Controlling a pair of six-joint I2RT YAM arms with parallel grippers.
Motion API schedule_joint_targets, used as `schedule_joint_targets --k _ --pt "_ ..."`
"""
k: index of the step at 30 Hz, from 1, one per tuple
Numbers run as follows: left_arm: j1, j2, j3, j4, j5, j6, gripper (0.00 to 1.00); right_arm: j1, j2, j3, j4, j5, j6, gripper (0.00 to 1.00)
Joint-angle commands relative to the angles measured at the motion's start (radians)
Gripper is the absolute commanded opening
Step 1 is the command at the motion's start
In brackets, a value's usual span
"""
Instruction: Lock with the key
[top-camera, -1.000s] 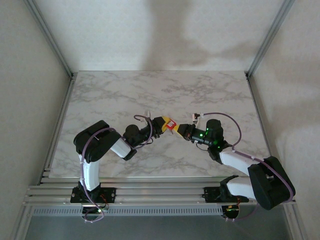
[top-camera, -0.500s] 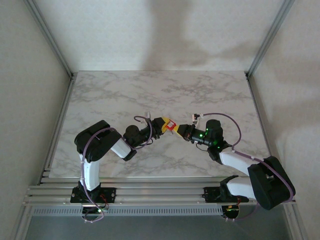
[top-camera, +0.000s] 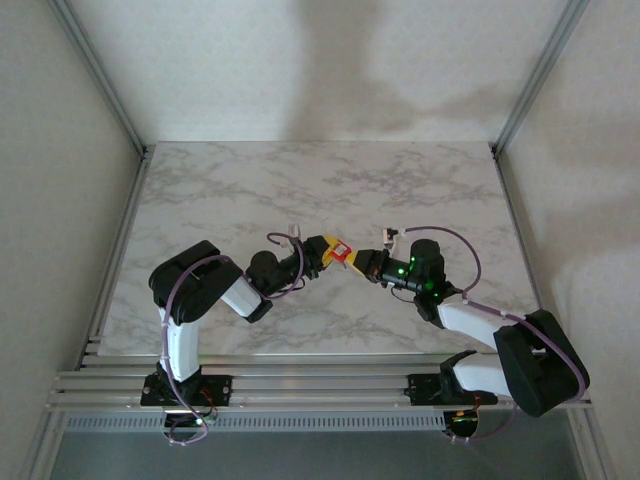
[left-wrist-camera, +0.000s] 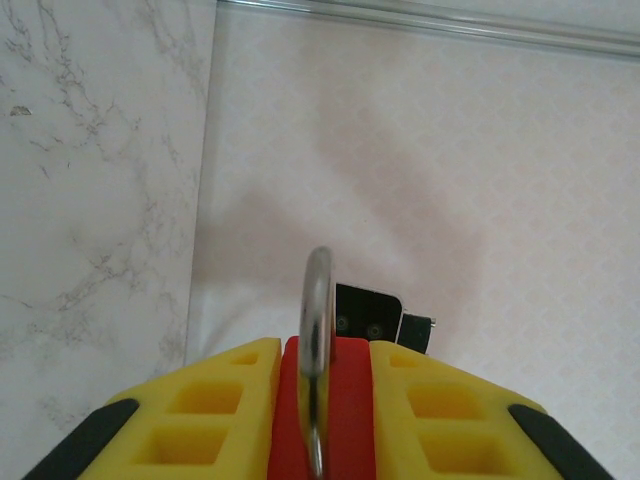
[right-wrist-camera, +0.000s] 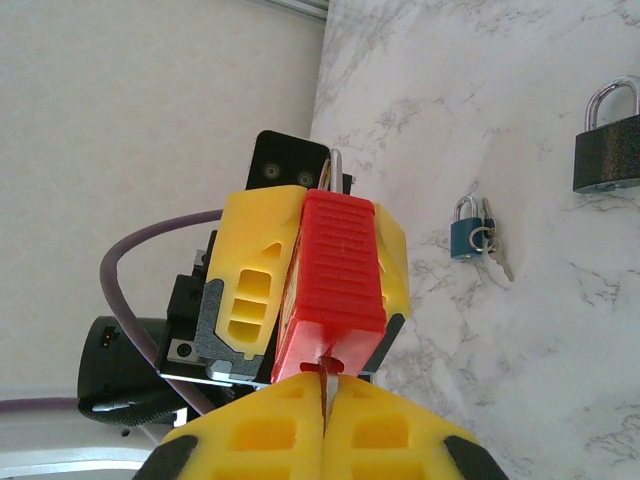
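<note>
A red padlock (top-camera: 341, 250) hangs above the middle of the table between the two arms. My left gripper (top-camera: 326, 250) is shut on it. In the left wrist view the red body (left-wrist-camera: 345, 410) sits squeezed between the yellow fingers (left-wrist-camera: 220, 400), with the steel shackle (left-wrist-camera: 318, 290) pointing toward the camera. My right gripper (top-camera: 362, 262) is shut on the key (right-wrist-camera: 326, 382). The key's thin metal blade runs from the closed yellow fingertips (right-wrist-camera: 270, 420) into the keyhole on the lock's bottom face (right-wrist-camera: 332, 335). The left gripper's yellow fingers (right-wrist-camera: 252, 270) flank the red padlock (right-wrist-camera: 338, 260).
In the right wrist view a small blue padlock (right-wrist-camera: 466, 240) with keys on a ring lies on the marble table (right-wrist-camera: 520, 330). A larger dark padlock (right-wrist-camera: 608, 150) lies further off. Aluminium frame posts (top-camera: 100, 80) stand at the table's back corners.
</note>
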Motion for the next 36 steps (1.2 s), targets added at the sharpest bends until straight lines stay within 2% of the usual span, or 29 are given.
schedule_joint_targets --k 1,36 --pt "0.048 -0.007 -0.025 0.148 -0.09 -0.025 0.0 0.005 -0.009 -0.013 0.042 -0.004 -0.055 0.0" --pt "0.115 -0.02 -0.075 0.202 -0.128 -0.044 0.0 0.023 -0.03 -0.009 0.025 -0.006 -0.072 0.0"
